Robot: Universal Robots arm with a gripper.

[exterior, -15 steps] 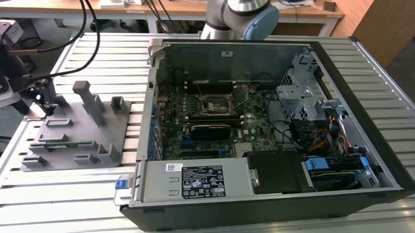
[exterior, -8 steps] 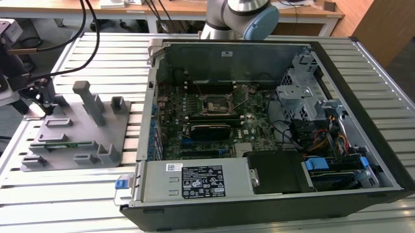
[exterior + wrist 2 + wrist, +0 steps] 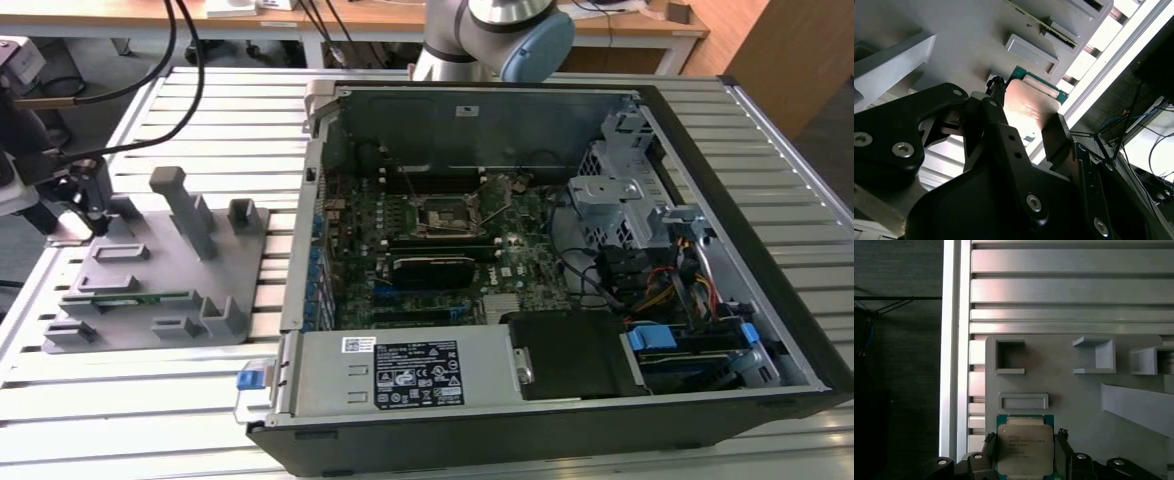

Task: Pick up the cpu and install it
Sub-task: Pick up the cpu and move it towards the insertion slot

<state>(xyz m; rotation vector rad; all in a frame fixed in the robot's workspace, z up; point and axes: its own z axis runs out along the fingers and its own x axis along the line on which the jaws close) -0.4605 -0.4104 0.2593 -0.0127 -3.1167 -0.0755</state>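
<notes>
In both wrist views the cpu (image 3: 1024, 449) (image 3: 1029, 107), a flat silver square on a green board, sits between my two black fingers (image 3: 990, 440), over the grey fixture plate (image 3: 1079, 400). The fingers press against its two opposite edges, so my gripper (image 3: 1025, 437) (image 3: 1026, 112) is shut on it. In the exterior view my gripper (image 3: 78, 200) hangs over the fixture plate (image 3: 147, 270) at the exterior view's left, outside the open computer case. The black-framed motherboard socket (image 3: 441, 213) lies in the middle of the case, well to the right of the gripper.
The grey fixture carries raised posts (image 3: 180, 205), several small pockets (image 3: 1023, 401) and a green memory stick (image 3: 127, 297). The open black computer case (image 3: 747, 200) holds cables, a drive cage and a power supply (image 3: 400, 372). Everything rests on a slatted aluminium table (image 3: 1069, 290).
</notes>
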